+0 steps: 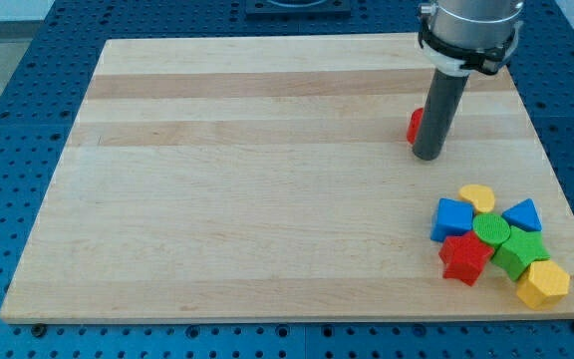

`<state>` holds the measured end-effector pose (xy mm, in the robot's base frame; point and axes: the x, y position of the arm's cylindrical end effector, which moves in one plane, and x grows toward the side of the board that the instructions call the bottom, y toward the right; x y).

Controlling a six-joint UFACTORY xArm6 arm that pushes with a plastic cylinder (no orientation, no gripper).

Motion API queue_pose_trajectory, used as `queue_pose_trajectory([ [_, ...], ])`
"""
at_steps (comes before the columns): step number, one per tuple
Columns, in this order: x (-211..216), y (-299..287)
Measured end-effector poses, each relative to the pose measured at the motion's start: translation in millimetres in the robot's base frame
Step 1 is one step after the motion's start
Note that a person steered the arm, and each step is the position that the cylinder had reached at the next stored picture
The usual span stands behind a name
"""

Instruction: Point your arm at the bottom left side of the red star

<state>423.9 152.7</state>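
The red star (464,258) lies in a cluster of blocks at the view's bottom right of the wooden board (267,179). My tip (428,156) rests on the board well above that cluster, up and slightly left of the red star. A second red block (415,126) is mostly hidden behind the rod, just left of it; its shape cannot be made out.
Around the red star sit a blue block (453,217), a yellow heart (477,196), a green round block (491,230), a blue triangle (522,215), a green block (520,252) and a yellow hexagon (543,284). The board's right edge is close to the cluster.
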Motion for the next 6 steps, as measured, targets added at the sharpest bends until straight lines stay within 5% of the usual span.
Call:
queue_pose_trajectory([
  [3, -28, 0],
  [5, 67, -35],
  [6, 72, -38],
])
